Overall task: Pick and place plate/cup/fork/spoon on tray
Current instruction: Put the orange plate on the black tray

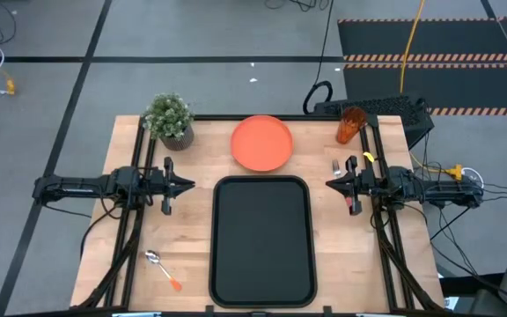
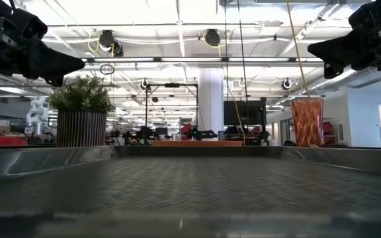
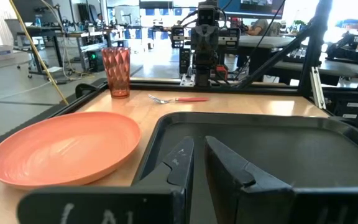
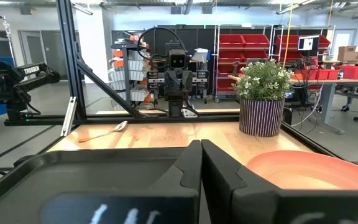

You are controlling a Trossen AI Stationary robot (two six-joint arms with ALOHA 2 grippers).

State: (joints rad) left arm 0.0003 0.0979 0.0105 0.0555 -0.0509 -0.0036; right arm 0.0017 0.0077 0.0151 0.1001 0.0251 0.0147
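Observation:
The black tray (image 1: 262,238) lies at the table's middle, near the front edge. The orange plate (image 1: 261,143) lies flat on the table just beyond it. The amber cup (image 1: 351,125) stands upright at the far right. The fork (image 1: 349,204) lies on the table right of the tray, partly under my right arm, tines (image 1: 335,165) toward the far edge. The spoon (image 1: 163,269) lies at the near left. My left gripper (image 1: 189,185) hovers left of the tray, shut but for a narrow slit, holding nothing. My right gripper (image 1: 329,183) hovers right of the tray, shut and empty.
A potted green plant (image 1: 169,119) stands at the table's far left corner. Dark frame rails run along the table's left and right sides under both arms. Bare wood shows between the tray and each arm.

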